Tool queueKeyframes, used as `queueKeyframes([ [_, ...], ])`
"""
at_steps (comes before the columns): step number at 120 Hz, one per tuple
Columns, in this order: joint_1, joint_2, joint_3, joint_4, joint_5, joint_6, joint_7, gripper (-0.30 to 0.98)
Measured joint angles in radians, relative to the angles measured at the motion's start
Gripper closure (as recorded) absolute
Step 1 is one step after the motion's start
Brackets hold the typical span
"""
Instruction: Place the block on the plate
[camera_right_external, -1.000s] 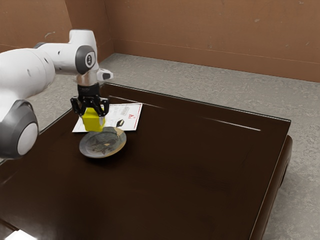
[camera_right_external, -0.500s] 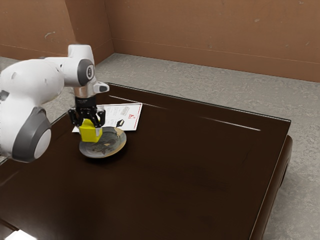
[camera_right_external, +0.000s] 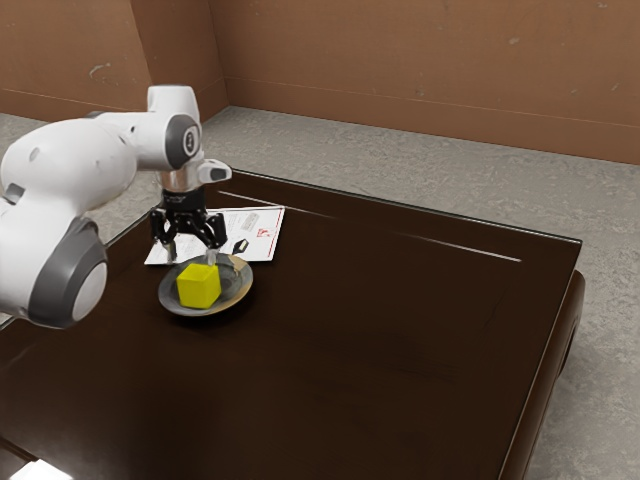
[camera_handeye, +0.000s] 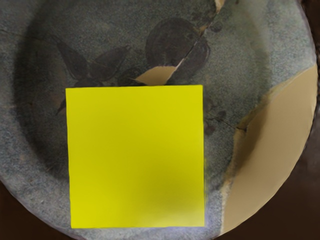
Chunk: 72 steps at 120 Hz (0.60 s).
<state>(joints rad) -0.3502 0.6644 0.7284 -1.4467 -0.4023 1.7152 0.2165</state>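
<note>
The pincer (camera_right_external: 191, 255) is released, its fingers spread — the yellow block (camera_right_external: 199, 287) rests below it, on the plate (camera_right_external: 239, 286). In the exterior view, a printed sheet (camera_right_external: 264, 226) lies behind the pincer on the table (camera_right_external: 400, 340) — the wall (camera_right_external: 400, 60) stands well beyond

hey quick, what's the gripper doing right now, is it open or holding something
Gripper: open, holding nothing, above the yellow block on the plate.

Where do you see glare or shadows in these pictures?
Exterior view: thin pale streaks, probably glare, on the dark brown table, and a soft shadow beneath the plate; wrist view: dark shading inside the plate's rim, while the yellow block looks almost flatly lit.
</note>
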Motion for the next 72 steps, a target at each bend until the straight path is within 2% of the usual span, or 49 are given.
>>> queueKeyframes([
  [12,-0.025,-0.067,-0.033,0.026,0.013,-0.008,0.013,0.04],
  [27,-0.096,-0.212,-0.163,0.024,0.108,-0.013,0.027,0.02],
  [45,-0.174,-0.334,-0.239,-0.005,0.195,-0.019,0.063,0.01],
  [54,-0.183,-0.396,-0.279,-0.010,0.233,-0.041,0.103,0.01],
  [72,-0.148,-0.492,-0.293,-0.010,0.287,-0.108,0.210,0.00],
])
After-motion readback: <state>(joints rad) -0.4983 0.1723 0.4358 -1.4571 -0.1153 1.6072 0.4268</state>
